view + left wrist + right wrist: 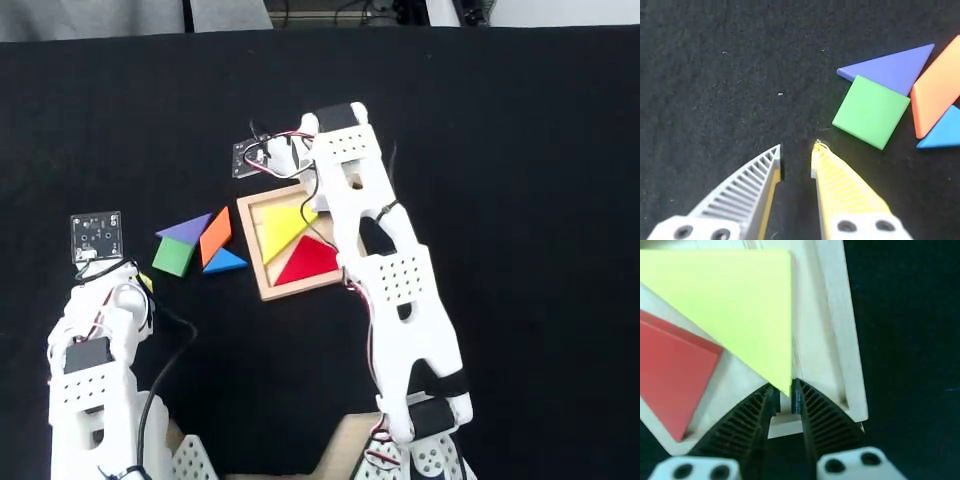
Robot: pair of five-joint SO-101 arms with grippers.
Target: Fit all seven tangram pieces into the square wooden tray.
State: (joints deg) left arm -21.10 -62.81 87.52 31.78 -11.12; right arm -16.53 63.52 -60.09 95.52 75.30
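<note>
Right claw (785, 395) was clamped on the yellow triangle (735, 305) by its corner, inside the tray (840, 315), beside the red triangle (670, 375); seating step, I'd say. Left claw (796, 150) sat slightly apart, empty, near the green square (871, 111) on the surface (715, 75). Next probably: release, then fetch that square.

"What colour is the tray (251, 250)?"
"Pale wood. Inside it are a yellow triangle (280, 228) and a red triangle (308, 262)."
"And beside the tray?"
"A purple triangle (185, 229), green square (173, 256), orange parallelogram (216, 236) and blue triangle (224, 262), all plain, on the black tabletop (520, 150)."
"The jaws?"
"The left gripper (796, 150) has one grey, one yellow. The right gripper (785, 390) has black. All are ribbed."
</note>
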